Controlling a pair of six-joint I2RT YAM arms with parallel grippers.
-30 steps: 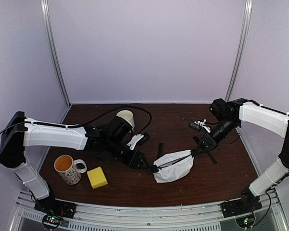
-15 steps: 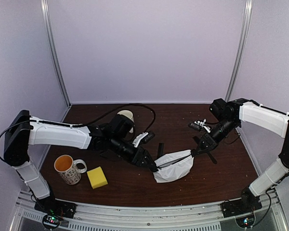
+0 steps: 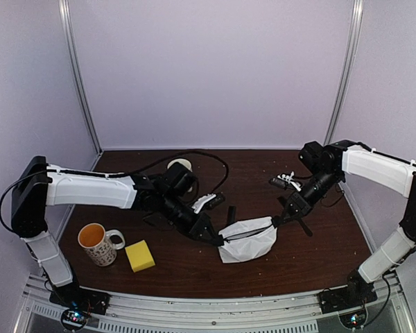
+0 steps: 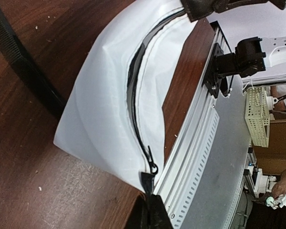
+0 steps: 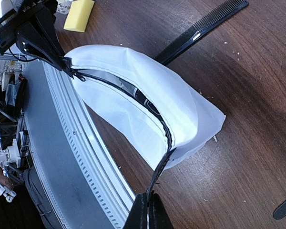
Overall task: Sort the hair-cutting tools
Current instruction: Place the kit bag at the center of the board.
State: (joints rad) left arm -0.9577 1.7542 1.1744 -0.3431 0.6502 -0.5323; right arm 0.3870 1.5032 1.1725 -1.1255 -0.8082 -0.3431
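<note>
On your brown table [image 3: 319, 263], your left gripper [image 3: 219, 240] has now clamped onto the zipper end of the white pouch [image 3: 248, 244]; your right gripper [image 3: 276, 222] still pinches the opposite end.

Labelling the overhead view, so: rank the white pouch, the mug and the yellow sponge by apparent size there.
1. white pouch
2. mug
3. yellow sponge
Mug and sponge sit side by side, so nearness to the camera doesn't skew their order.

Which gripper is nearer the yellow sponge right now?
Left. The left gripper pinches the white pouch at the end facing the yellow sponge; the right gripper pinches the pouch's opposite end, farther from it.
</note>
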